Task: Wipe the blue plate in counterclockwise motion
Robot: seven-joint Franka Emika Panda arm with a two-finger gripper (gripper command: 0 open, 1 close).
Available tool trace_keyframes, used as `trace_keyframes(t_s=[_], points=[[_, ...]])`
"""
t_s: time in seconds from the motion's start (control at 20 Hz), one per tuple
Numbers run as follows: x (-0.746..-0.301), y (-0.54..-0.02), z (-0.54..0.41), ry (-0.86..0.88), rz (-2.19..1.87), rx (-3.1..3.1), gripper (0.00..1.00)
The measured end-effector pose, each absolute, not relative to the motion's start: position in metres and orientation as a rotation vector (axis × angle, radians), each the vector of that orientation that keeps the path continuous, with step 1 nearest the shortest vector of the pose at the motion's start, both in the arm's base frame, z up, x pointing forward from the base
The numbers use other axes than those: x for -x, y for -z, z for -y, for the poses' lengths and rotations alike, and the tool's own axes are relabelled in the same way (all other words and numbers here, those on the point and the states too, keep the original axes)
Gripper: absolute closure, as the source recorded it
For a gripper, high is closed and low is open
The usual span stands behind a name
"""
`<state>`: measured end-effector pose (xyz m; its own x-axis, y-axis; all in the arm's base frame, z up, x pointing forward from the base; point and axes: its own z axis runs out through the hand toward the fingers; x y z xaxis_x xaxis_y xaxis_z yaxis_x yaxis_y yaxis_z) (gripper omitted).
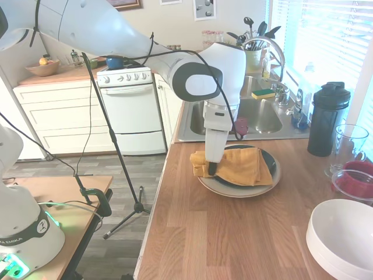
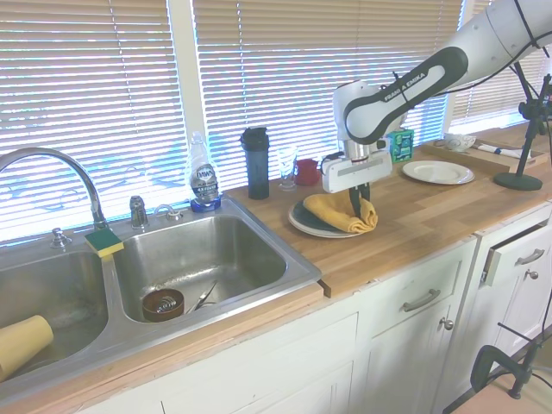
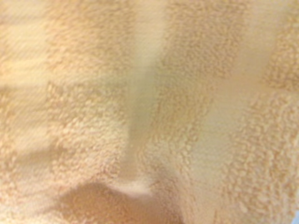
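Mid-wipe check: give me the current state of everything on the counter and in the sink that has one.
gripper: down in the yellow towel, fingers partly visible
yellow towel: bunched over the blue plate
blue plate: mostly covered, stacked on a cream plate
black bottle: upright, lid on
dish soap bottle: upright behind the sink
sponge: on the sink edge
white bowl: upright, nothing visible in it

Arm (image 2: 483, 43) shell: showing glossy white, rounded segments
Joints: wearing dark grey bands and caps
Lettering: reading "FRANKA EMIKA", white on a dark band
Cable: running black along the links
Gripper (image 1: 213, 169): showing white body, dark fingers
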<state>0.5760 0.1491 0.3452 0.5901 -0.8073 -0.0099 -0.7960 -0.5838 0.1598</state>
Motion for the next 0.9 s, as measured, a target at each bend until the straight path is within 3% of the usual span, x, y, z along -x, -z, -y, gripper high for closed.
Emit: trace_keyframes(t_s=[0.6,0.9], points=[[-0.597,-0.388,-0.121,0.092,1.418,-2.684,1.0],[-0.586,-0.417,-0.041,0.096,1.51,-2.692,1.0]])
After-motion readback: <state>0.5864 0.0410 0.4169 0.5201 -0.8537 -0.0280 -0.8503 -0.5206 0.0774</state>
